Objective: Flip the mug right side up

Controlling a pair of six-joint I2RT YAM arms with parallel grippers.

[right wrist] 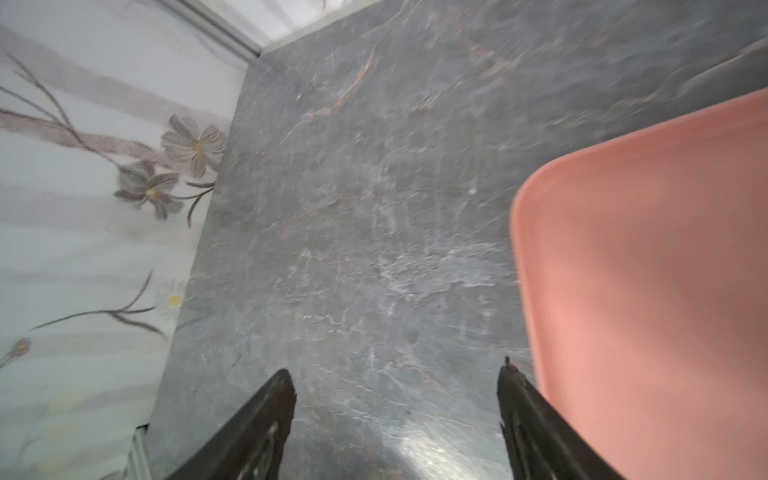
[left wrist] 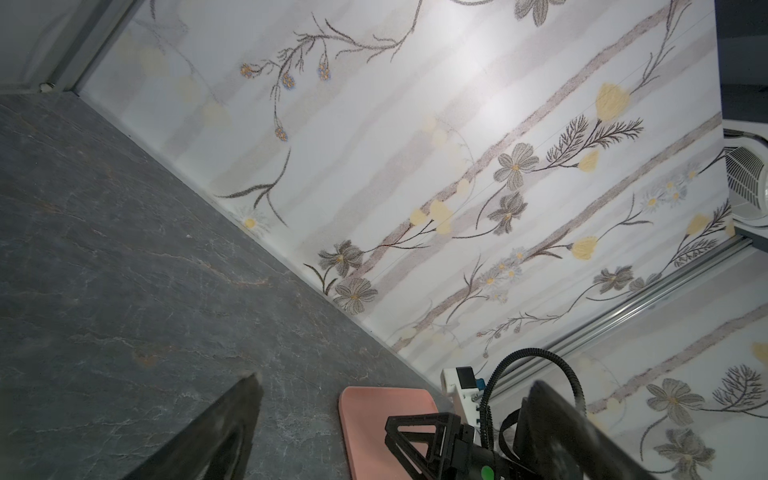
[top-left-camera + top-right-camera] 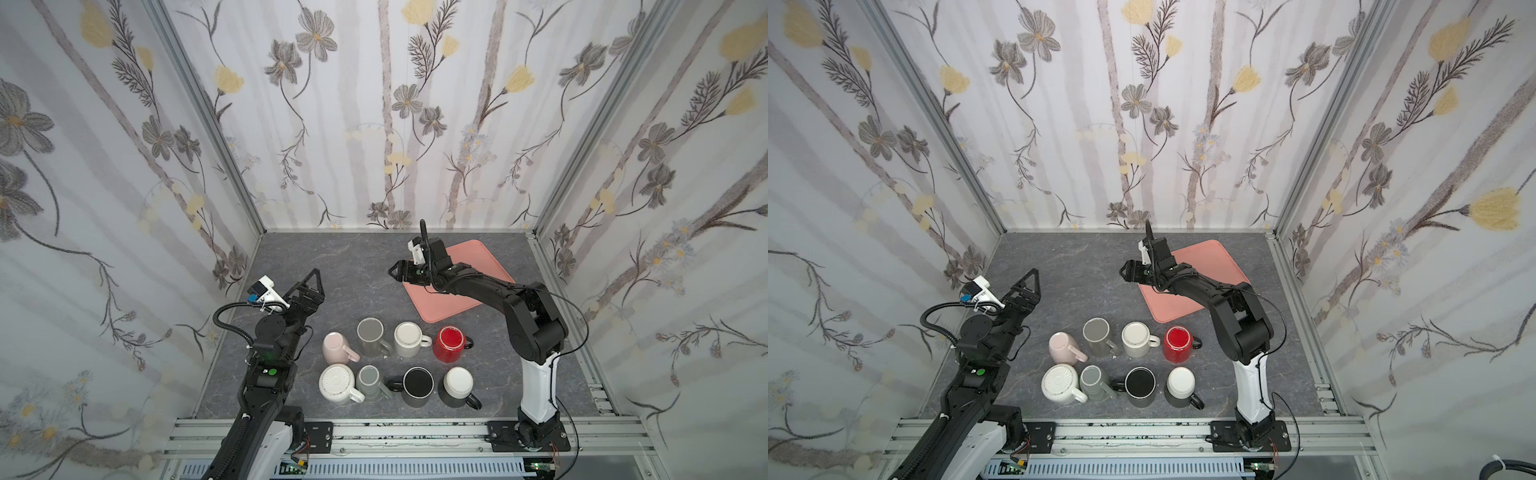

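top views: eight mugs (image 3: 409, 338) in two rows on the table (image 3: 332, 257), between the arm bases.
left end effector (image 3: 318, 279): spread wide, empty, raised beside the mugs.
right end effector (image 1: 395, 374): parted, empty, above bare table beside the pink tray (image 1: 644, 291), well apart from the mugs.

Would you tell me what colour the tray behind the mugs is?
The tray is plain salmon pink, seen best in the right wrist view.
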